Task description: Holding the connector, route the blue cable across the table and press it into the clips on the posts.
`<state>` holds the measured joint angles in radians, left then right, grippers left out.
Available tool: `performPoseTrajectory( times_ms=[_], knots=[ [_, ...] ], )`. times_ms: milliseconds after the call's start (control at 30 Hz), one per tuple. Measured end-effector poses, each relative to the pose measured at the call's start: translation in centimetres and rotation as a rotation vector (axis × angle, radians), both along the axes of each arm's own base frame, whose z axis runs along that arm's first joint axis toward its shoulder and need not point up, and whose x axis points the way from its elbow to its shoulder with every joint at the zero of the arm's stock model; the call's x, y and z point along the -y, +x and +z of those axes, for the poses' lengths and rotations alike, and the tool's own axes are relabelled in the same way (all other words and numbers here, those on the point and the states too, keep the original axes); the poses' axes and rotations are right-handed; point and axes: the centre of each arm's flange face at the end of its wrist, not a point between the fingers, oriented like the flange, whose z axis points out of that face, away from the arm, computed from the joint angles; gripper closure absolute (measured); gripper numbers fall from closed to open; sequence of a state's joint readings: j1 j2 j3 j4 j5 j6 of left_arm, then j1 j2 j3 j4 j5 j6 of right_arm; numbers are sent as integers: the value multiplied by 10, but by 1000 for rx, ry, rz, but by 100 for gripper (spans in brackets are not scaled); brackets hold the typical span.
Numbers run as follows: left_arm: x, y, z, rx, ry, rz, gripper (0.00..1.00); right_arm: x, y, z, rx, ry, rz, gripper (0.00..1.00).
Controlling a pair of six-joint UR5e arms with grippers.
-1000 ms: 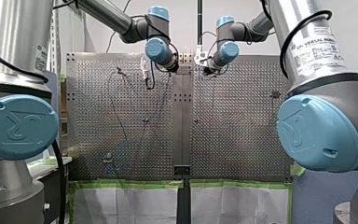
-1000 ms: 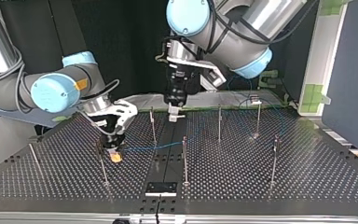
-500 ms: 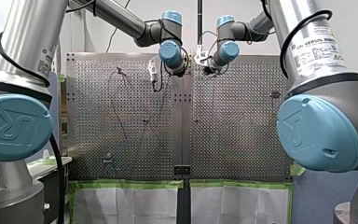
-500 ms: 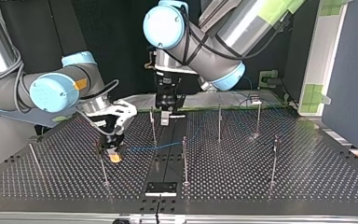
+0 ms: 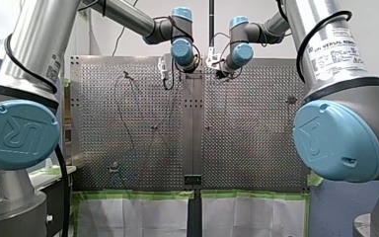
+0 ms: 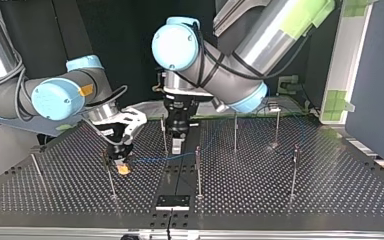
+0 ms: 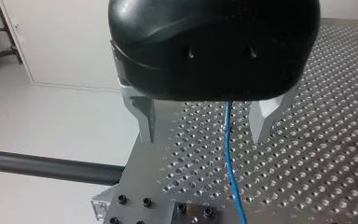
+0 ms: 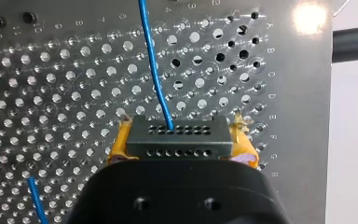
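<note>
My right gripper (image 6: 122, 164) is clamped on the connector (image 8: 177, 138), a dark grey block with two rows of small holes, squeezed between the yellow pads (image 8: 120, 145) so that its face sticks out just past the fingertips. The blue cable (image 8: 154, 70) comes out of the upper row of holes and runs straight ahead of those fingers, over the perforated table (image 8: 51, 93); a second short stretch of blue shows off to one side of the gripper body, low against the plate. My left gripper (image 7: 204, 122) hangs with its two metal fingers (image 7: 142, 116) spread well apart, grasping nothing. The cable passes through the gap between them (nearer one finger than the other, touching neither) and goes on ahead over the table. Seen from across the table, this gripper points down just beside a thin post (image 6: 164, 134).
</note>
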<state>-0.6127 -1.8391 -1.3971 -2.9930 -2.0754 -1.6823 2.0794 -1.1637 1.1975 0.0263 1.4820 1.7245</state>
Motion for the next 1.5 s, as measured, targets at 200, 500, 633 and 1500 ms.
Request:
performPoseTrajectory(
  times_ms=[200,500,633,1500],
  knots=[
    [10,16,-6,-10,8,-4,0,0,0,0,0,0,0,100],
    [18,42,-9,-13,8,9,0,0,0,1,1,-2,0,100],
    [22,55,-14,-16,9,15,0,0,0,1,2,-3,0,100],
    [23,91,-22,-25,17,78,93,-1,0,1,1,-2,1,100]
  ],
)
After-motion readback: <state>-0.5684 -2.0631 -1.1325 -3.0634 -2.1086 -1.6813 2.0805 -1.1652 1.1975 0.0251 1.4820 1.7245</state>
